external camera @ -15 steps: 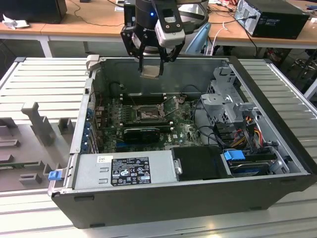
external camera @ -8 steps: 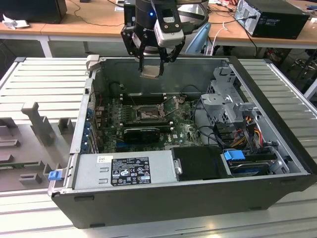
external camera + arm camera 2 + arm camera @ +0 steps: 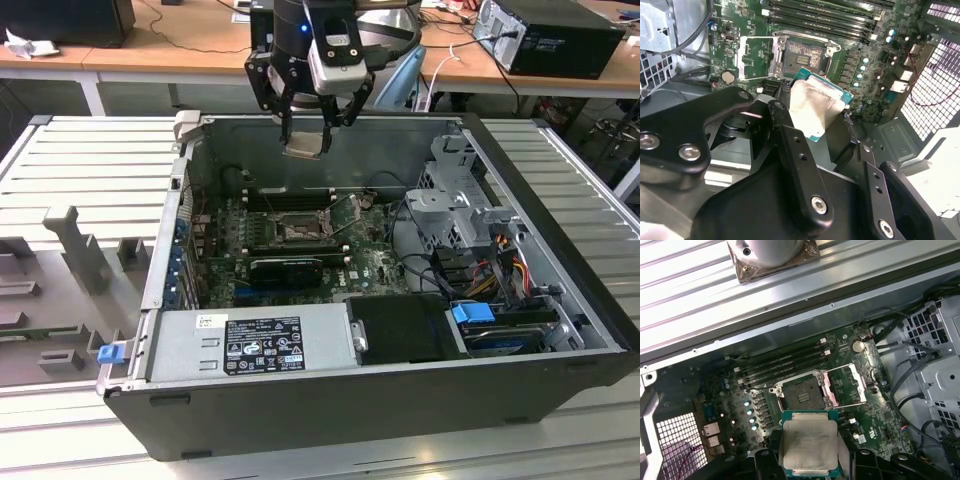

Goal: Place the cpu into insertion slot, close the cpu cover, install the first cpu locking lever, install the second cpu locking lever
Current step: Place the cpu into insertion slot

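My gripper (image 3: 305, 138) hangs above the open computer case (image 3: 560, 260), shut on the cpu (image 3: 305, 146), a thin silver-beige square chip with a green edge. In both wrist views the cpu (image 3: 808, 444) (image 3: 817, 105) sits flat between the black fingers (image 3: 790, 145). The insertion slot (image 3: 801, 394) (image 3: 802, 55) (image 3: 298, 232) lies below on the green board, dark and uncovered. The cpu cover (image 3: 844, 385) (image 3: 756, 57), a grey metal frame, is flipped open beside the socket. The cpu is well above the slot, not touching it.
Long black memory slots (image 3: 785, 365) run behind the socket and a black card (image 3: 285, 268) lies in front of it. A grey power supply (image 3: 255, 345) fills the case's near side. The drive cage (image 3: 460, 200) and cables (image 3: 500, 265) are at the exterior view's right.
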Tool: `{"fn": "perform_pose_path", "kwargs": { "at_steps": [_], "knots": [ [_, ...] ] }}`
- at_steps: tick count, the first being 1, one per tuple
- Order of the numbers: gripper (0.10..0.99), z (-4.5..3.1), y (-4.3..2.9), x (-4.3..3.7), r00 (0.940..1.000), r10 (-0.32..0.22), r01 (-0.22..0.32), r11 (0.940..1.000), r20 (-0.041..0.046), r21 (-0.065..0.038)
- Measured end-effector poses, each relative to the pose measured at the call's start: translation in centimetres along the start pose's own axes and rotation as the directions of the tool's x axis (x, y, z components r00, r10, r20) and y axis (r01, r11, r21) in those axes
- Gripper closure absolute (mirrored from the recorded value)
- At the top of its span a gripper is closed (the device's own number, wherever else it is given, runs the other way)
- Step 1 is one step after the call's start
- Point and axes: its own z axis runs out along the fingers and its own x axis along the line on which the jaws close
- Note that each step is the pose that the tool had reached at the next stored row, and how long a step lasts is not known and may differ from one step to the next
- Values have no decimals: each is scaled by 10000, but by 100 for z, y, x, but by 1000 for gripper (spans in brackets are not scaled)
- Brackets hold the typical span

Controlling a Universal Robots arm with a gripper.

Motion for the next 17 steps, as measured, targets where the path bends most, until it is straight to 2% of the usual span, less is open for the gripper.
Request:
{"fn": "perform_pose_path", "kwargs": {
  "at_steps": [7,17],
  "knots": [
    [561,1,0,0,9995,325,-325,9995,28,-6],
    [561,2,0,0,9957,921,-921,9957,80,-21]
  ]
}}
